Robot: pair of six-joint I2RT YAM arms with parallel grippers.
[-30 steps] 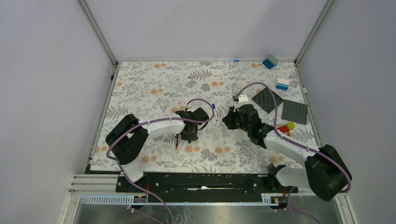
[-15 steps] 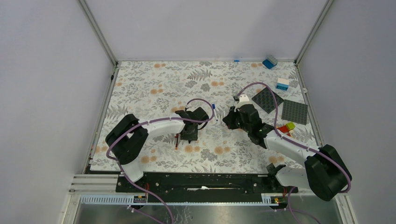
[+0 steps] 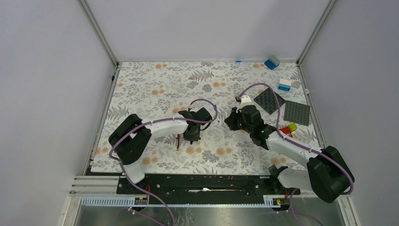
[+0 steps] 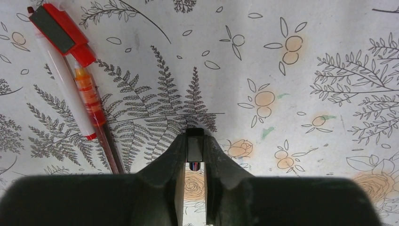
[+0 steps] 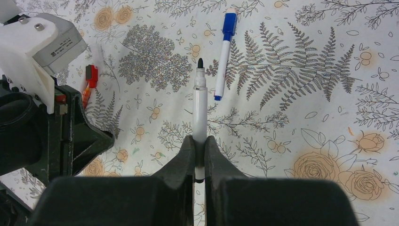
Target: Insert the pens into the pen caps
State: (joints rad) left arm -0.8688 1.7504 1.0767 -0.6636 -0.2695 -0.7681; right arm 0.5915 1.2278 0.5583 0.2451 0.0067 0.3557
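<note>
Mid-table, pen and cap are each in hand and the mating step is about to begin. My right end effector (image 5: 199, 141) is clamped on the white barrel of the black pen (image 5: 199, 99), whose bare black tip points away from the wrist, above the floral table (image 5: 306, 56). My left end effector (image 4: 194, 142) is pinched tight on the black cap (image 4: 194, 149), held just off the table.

From above, the two end effectors sit near each other with a gap between them, so I judge the pick-ups done and the insertion not yet started. The next move calls for turning the cap's open mouth toward the tip, lining both up on one axis, then pushing straight in. A small angle error would likely make the tip skid off the rim.

The blue pen (image 5: 223, 56) lies on the table beyond the black pen's tip, and the red pens (image 4: 70, 80) lie side by side to the left of my left end effector, the near end of one hidden behind it.

Which way the cap's mouth faces is hard to make out between the fingers (image 4: 174, 155). In the overhead view, pen and cap are too small to see.
</note>
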